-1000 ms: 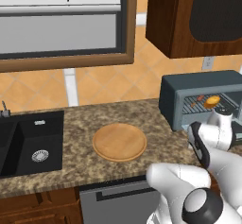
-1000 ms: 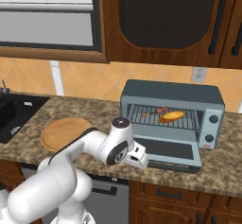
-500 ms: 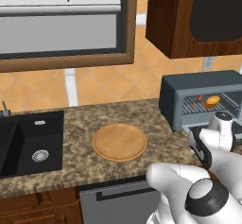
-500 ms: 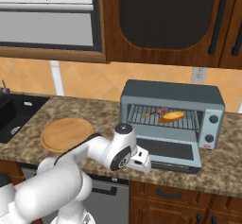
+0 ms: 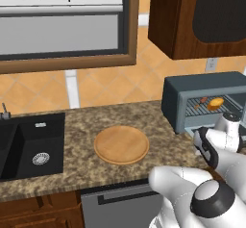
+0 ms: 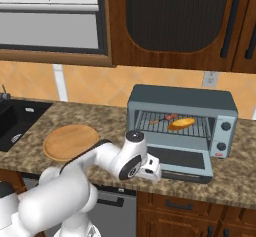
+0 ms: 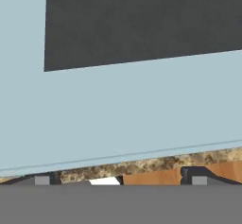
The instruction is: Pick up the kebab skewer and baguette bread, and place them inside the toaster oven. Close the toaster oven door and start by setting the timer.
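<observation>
The oven (image 6: 181, 117) sits at the right on the counter (image 6: 235, 173), bread (image 6: 181, 123) and skewer (image 6: 163, 118) inside. Its door (image 6: 180, 160) lies open in front. The plate (image 6: 70, 142) lies left, the sink (image 5: 30, 145) far left.

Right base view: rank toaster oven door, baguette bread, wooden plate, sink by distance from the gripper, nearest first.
From the gripper:
1. toaster oven door, dropped open, right beside it.
2. baguette bread, on the rack inside the oven, behind.
3. wooden plate, on the counter left.
4. sink, far left.
</observation>
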